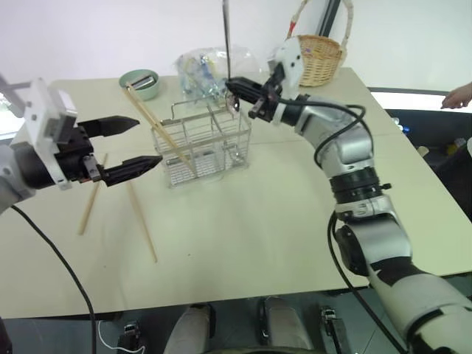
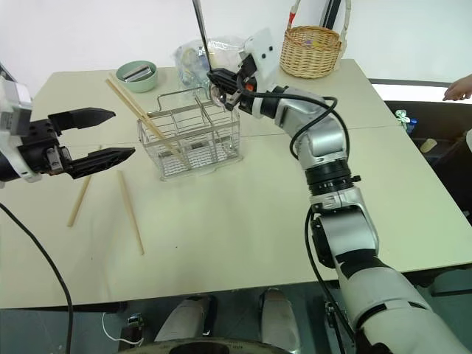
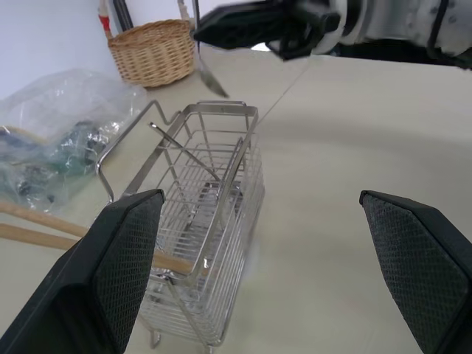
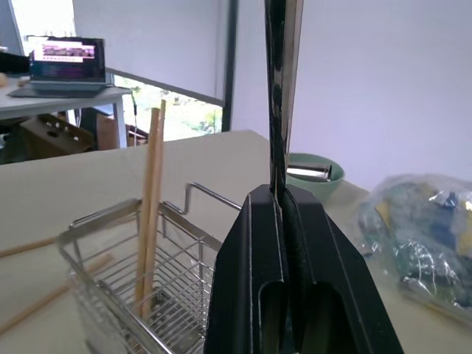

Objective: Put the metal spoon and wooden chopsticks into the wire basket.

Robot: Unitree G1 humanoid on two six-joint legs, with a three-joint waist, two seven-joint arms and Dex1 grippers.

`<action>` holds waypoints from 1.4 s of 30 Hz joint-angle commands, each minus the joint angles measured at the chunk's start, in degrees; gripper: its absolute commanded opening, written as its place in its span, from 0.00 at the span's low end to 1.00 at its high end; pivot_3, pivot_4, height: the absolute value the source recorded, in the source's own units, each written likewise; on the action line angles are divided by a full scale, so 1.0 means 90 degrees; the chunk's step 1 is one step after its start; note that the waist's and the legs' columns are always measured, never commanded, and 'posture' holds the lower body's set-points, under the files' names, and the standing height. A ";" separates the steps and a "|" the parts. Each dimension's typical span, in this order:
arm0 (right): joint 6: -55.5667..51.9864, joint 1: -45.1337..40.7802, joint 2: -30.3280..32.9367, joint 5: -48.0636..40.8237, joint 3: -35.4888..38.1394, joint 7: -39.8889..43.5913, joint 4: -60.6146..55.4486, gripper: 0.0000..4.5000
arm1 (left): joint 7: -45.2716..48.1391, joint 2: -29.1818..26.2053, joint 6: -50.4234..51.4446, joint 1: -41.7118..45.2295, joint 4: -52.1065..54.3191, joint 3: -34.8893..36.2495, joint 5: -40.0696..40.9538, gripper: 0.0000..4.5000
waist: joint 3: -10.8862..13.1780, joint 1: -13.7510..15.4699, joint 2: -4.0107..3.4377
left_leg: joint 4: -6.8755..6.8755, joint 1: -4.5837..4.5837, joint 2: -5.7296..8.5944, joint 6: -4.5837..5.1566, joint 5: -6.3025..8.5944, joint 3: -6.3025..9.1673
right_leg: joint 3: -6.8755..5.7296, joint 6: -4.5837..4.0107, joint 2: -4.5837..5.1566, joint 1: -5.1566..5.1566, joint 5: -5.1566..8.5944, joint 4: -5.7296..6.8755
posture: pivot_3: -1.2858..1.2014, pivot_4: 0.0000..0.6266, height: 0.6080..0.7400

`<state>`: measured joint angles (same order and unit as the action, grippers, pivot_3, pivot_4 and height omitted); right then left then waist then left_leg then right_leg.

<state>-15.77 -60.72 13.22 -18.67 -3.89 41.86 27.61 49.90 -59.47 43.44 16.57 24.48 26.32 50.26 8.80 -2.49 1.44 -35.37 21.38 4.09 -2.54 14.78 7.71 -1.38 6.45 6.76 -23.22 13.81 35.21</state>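
I see my right claw (image 1: 237,94) closed on the metal spoon (image 1: 226,44), handle pointing up, above the wire basket (image 1: 203,144) near the far edge of the counter (image 1: 258,221). Two wooden chopsticks (image 1: 158,127) lean inside the basket, two lie beside it. My left claw (image 1: 133,144) is wide and holds nothing.

the right gripper (image 2: 218,80) is clamped on the metal spoon (image 2: 200,29), holding it upright above the far side of the wire basket (image 2: 190,133), where two wooden chopsticks (image 2: 141,114) already lean out toward the green bowl (image 2: 137,75). the left gripper (image 2: 109,134) hangs with its fingers spread wide, left of the basket, above two more chopsticks (image 2: 130,211) lying flat on the counter (image 2: 243,221). a wicker basket (image 2: 314,50) and a crumpled plastic bag (image 2: 193,60) sit at the far edge.
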 commanded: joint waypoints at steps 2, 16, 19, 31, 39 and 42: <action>0.0451 -0.0165 -0.0264 0.0266 0.0100 -0.0194 0.0525 0.00 | -0.0052 -0.0114 0.0003 -0.0042 0.0213 0.0388 0.0061 1.00 | 0.0000 -0.0005 0.0000 | 0.0000 0.0000 0.0000 0.0000 0.0000 -0.0001 | 0.0000 0.0000 0.0000 0.0000 0.0000 0.0000 | 0.52 0.24 0.61; -0.0826 -0.0091 0.0175 -0.0334 0.0765 -0.0311 -0.1091 0.84 | -0.0480 -0.0023 -0.0057 0.0154 -0.0169 0.0459 -0.0146 1.00 | 0.0004 0.0014 -0.0006 | 0.0000 0.0000 0.0001 0.0000 0.0000 0.0003 | -0.0001 0.0000 -0.0003 0.0000 0.0000 0.0002 | 0.52 0.24 0.61; -0.1425 -0.0119 0.0668 -0.0960 0.1008 0.0168 -0.2058 0.84 | -0.0887 0.0095 -0.0088 0.0433 -0.0521 0.0406 -0.0322 1.00 | 0.0003 0.0031 -0.0004 | 0.0000 0.0003 0.0002 0.0001 0.0000 0.0006 | -0.0005 0.0000 -0.0003 0.0000 0.0000 0.0000 | 0.52 0.24 0.61; -0.3244 0.2226 0.3701 -0.3040 0.1596 0.2554 -0.5247 0.84 | -0.3322 0.0323 0.0721 0.2248 -0.3646 -0.0457 -0.2119 1.00 | -0.0016 0.0187 0.0026 | -0.0004 -0.0010 0.0001 0.0005 0.0002 -0.0010 | -0.0020 0.0007 -0.0005 0.0017 0.0002 0.0000 | 0.52 0.24 0.61; -0.3501 0.3836 0.3800 -0.3452 0.1883 0.1973 -0.6306 0.84 | -0.3061 0.0758 0.0775 0.3249 -0.5803 -0.1762 -0.3203 1.00 | -0.0028 0.0224 0.0048 | -0.0016 -0.0001 0.0002 0.0004 0.0003 -0.0005 | -0.0022 0.0007 0.0005 0.0016 0.0001 0.0000 | 0.52 0.24 0.61; -0.3518 0.4096 0.3729 -0.3577 0.1916 0.1686 -0.6501 0.84 | -0.2669 0.0967 0.0531 0.3716 -0.6578 -0.2264 -0.3618 1.00 | -0.0029 0.0282 0.0054 | -0.0034 0.0009 0.0003 0.0005 0.0003 -0.0001 | -0.0025 0.0013 0.0008 0.0019 -0.0002 0.0001 | 0.52 0.24 0.61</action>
<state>-47.71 -23.81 46.78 -48.88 11.10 58.53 -28.60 23.80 -50.26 50.32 46.88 -32.65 7.44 20.07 8.54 0.05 1.93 -35.72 21.50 4.12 -2.50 14.81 7.69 -1.60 6.61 6.83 -23.06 13.77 35.19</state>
